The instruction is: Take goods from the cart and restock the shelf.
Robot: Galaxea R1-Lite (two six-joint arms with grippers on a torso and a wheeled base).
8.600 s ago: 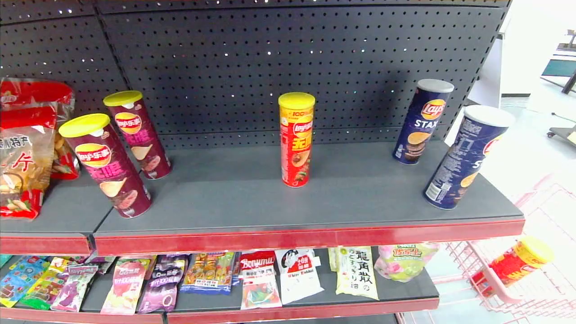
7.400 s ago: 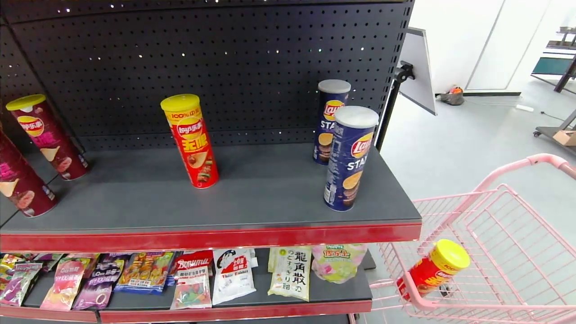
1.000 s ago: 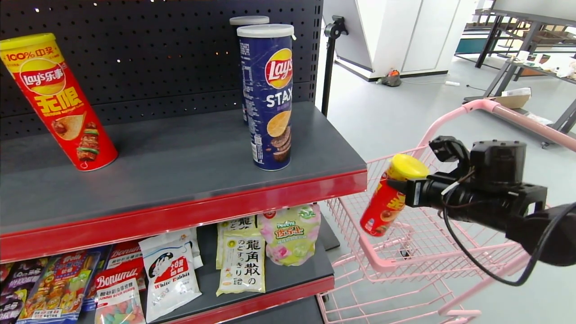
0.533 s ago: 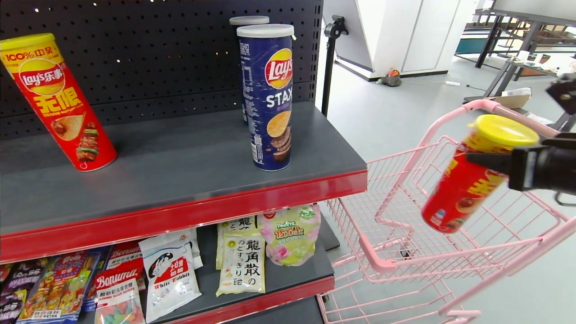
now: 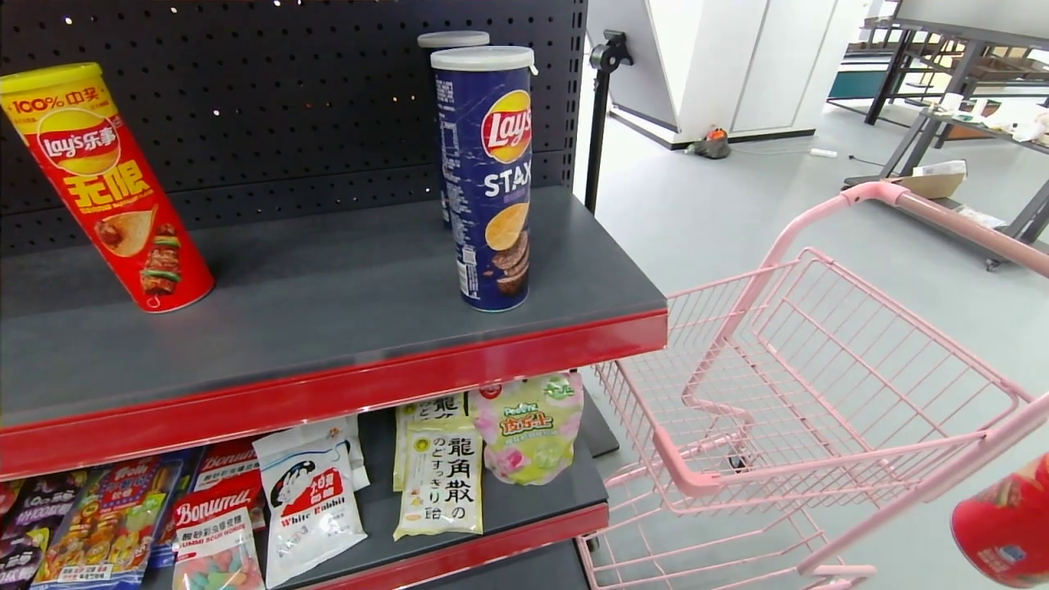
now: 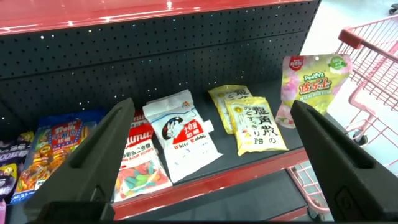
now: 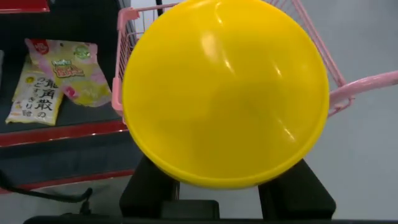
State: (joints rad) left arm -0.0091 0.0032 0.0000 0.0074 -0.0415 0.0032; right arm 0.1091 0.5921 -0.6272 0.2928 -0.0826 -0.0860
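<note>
Fingers (image 6: 93,165) of your left gripper (image 6: 211,107) are standing wide apart with nothing between them, hanging in front of the snack bags (image 6: 180,137) one level down. That arm is playing no part in this step, and it is sitting well out of the carry path. Going across the shelf (image 5: 328,303), a red can (image 5: 106,184) is standing at the left, then comes bare grey board, then a blue can (image 5: 489,176) near the front lip with a second blue can (image 5: 453,38) just behind it. The bare stretch between red and blue is looking like the sensible landing spot. Right of the shelf the pink cart (image 5: 692,485) is standing, and past its near rail, at the low right corner of the head view, the held can (image 5: 1001,533) is hanging outside the basket. Your right gripper (image 7: 224,190) is clamping it: the yellow lid (image 7: 224,93) is facing the wrist camera, with a dark finger showing on either side beneath it. From here you are wanting height first, so lift until the can's base is clearing both the cart rail and the shelf's red lip, then travel leftward. Since the grip seems to be near the lid, the base is likely to swing; go slowly, pass wide of the front blue can, set the base flat, and only then open.
</note>
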